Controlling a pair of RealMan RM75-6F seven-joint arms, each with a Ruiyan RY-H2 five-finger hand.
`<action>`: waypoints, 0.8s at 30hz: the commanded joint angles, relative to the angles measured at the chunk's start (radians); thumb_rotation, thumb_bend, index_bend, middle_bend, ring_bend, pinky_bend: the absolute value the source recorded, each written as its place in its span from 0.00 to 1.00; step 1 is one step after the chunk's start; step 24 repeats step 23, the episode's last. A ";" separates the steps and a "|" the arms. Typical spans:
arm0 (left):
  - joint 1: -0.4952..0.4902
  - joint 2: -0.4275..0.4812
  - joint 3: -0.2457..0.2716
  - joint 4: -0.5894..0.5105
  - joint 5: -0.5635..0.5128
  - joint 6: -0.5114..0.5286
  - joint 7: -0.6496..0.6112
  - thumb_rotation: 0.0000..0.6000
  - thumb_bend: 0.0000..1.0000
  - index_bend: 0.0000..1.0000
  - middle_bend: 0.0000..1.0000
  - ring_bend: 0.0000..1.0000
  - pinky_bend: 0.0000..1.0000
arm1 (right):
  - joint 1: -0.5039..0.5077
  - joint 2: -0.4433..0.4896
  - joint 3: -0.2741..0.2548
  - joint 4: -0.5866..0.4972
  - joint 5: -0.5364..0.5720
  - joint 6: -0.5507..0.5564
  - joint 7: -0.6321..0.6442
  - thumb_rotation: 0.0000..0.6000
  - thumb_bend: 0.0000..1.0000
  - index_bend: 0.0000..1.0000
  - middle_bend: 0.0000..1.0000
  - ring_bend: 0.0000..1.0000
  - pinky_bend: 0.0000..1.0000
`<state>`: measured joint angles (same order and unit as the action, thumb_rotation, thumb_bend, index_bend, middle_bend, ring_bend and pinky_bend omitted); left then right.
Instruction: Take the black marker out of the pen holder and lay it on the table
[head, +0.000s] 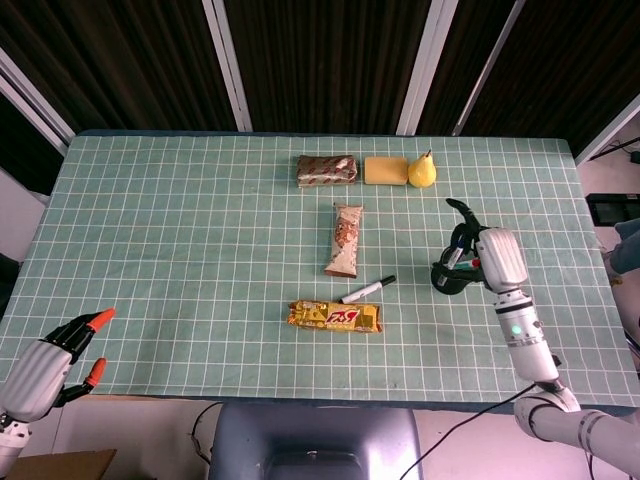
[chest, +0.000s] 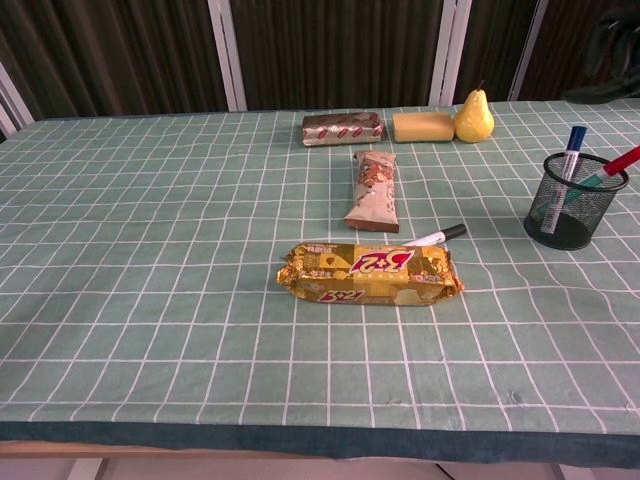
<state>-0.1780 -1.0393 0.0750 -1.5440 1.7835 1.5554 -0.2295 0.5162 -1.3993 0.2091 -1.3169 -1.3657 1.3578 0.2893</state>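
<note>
Two markers, one blue-capped (chest: 573, 140) and one red-capped (chest: 622, 160), stand tilted in the mesh pen holder (chest: 568, 215) at the right of the table (chest: 150, 300); the black marker (chest: 435, 236) is out of it and lies flat on the table, just beyond the far right end of the gold snack pack (chest: 370, 273), resting free of any grip, so the task appears complete. The right robot hand (head: 492, 256) hangs over the pen holder in the head view, fingers apart and holding nothing. The left robot hand (head: 52, 362) rests at the near left edge, idle, fingers apart and empty.
</note>
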 joint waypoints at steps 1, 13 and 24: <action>-0.001 0.000 -0.001 -0.002 -0.003 -0.002 0.000 1.00 0.50 0.10 0.16 0.18 0.38 | -0.132 0.134 -0.002 -0.180 -0.009 0.127 -0.124 1.00 0.27 0.31 0.48 0.41 0.48; -0.007 0.000 -0.001 -0.010 -0.006 -0.019 0.017 1.00 0.50 0.10 0.16 0.18 0.38 | -0.291 0.265 -0.123 -0.361 0.057 0.103 -0.279 1.00 0.28 0.09 0.12 0.05 0.16; -0.003 0.000 -0.002 -0.015 -0.008 -0.016 0.025 1.00 0.50 0.10 0.16 0.18 0.38 | -0.318 0.243 -0.116 -0.358 0.025 0.124 -0.299 1.00 0.30 0.04 0.09 0.03 0.16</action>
